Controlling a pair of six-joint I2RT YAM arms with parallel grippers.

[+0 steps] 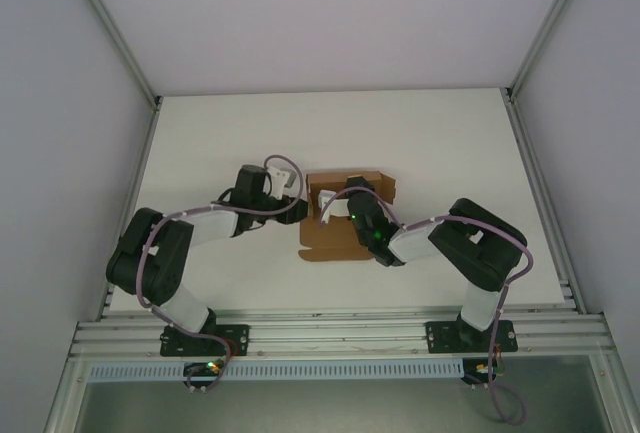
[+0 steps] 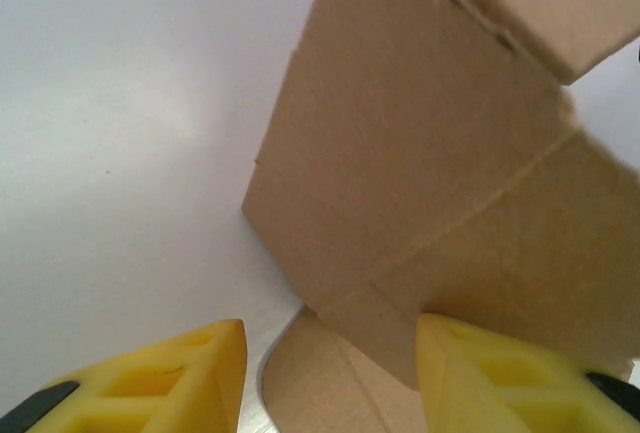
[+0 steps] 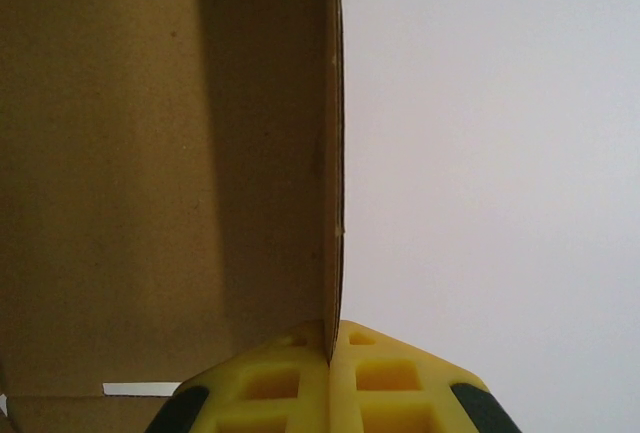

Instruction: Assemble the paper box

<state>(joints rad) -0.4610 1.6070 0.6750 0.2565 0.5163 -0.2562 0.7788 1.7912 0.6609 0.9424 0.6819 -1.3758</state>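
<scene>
The paper box (image 1: 335, 231) is a plain brown cardboard piece lying mid-table, with one wall raised along its far edge. My right gripper (image 1: 338, 205) is shut on the thin edge of an upright cardboard wall (image 3: 170, 153); its yellow fingers (image 3: 290, 383) pinch that edge between them (image 3: 330, 348). My left gripper (image 1: 300, 205) is at the box's left side. Its yellow fingers (image 2: 150, 378) stand open (image 2: 330, 358), and a corner of the folded box (image 2: 420, 163) reaches into the gap, touching the right finger.
The white table (image 1: 220, 143) is enclosed by pale walls and metal frame rails (image 1: 330, 333) along the near edge. Both arm bases (image 1: 205, 341) are bolted at that near edge.
</scene>
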